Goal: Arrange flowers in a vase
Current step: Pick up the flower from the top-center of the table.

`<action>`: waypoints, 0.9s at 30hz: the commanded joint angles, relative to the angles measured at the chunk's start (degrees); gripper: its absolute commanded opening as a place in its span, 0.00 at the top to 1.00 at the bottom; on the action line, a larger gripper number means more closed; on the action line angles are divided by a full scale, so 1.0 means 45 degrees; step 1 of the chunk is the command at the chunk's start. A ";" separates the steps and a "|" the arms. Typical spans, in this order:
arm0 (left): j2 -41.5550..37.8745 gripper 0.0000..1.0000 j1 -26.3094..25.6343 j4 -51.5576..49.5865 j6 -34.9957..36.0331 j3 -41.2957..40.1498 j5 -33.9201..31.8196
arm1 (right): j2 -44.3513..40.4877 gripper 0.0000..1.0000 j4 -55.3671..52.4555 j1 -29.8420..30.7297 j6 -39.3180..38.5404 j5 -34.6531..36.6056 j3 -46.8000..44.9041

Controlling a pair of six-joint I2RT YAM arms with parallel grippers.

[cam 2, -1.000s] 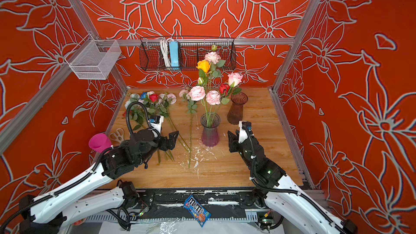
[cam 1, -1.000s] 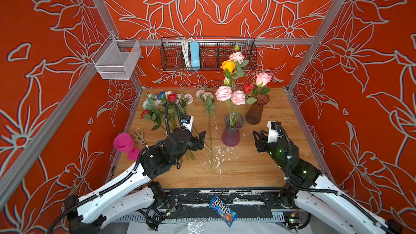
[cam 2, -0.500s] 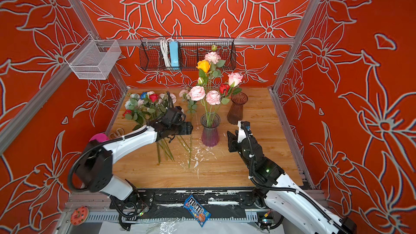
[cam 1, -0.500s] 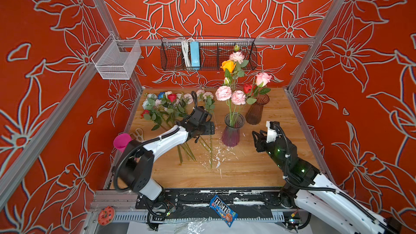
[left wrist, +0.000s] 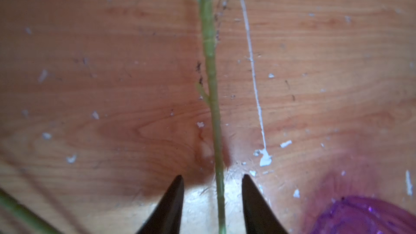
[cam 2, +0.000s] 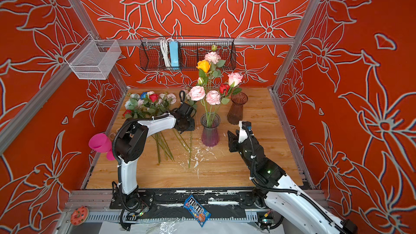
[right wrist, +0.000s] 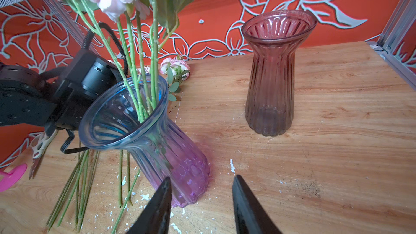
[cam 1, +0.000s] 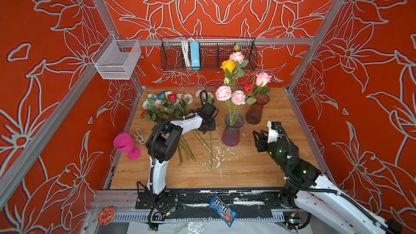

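Straddling one long green flower stem (left wrist: 212, 86) that lies flat on the wooden counter (cam 1: 247, 172), the left end effector (left wrist: 212, 176) has its jaws narrow but clear of the stem on both sides; no grip yet. Right end effector (right wrist: 202, 177): jaws moderately apart, empty, near the rim of the ribbed purple-tinted glass vase (cam 1: 231, 135).

Progress, by my estimate, under half. Several pink, orange and red blooms (cam 1: 223, 92) stand in that vase. A bunch of loose flowers (cam 1: 166, 104) lies at the counter's far-left corner.

Top views hide the left jaws under the wrist; only the left wrist view shows the gap. From above, the pink rose seems to rise from the ribbed brown glass vase (right wrist: 270, 86). The right wrist view shows that vase empty.
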 commanded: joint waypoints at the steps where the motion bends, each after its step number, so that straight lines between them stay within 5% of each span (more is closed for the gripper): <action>1: -0.0088 0.73 0.0008 -0.0381 -0.0043 -0.0022 0.0007 | -0.0089 0.54 -0.0112 -0.0059 0.0049 0.0276 -0.0144; 11: -0.2041 1.00 0.0027 -0.0150 -0.0163 -0.1387 -0.0156 | -0.0358 0.55 -0.0418 -0.0061 0.0146 0.0446 0.0033; 27: -0.9268 1.00 0.0027 -0.0787 -0.1528 -0.5732 -0.0252 | -0.0604 0.55 -0.0505 -0.0060 0.0322 0.0128 0.0270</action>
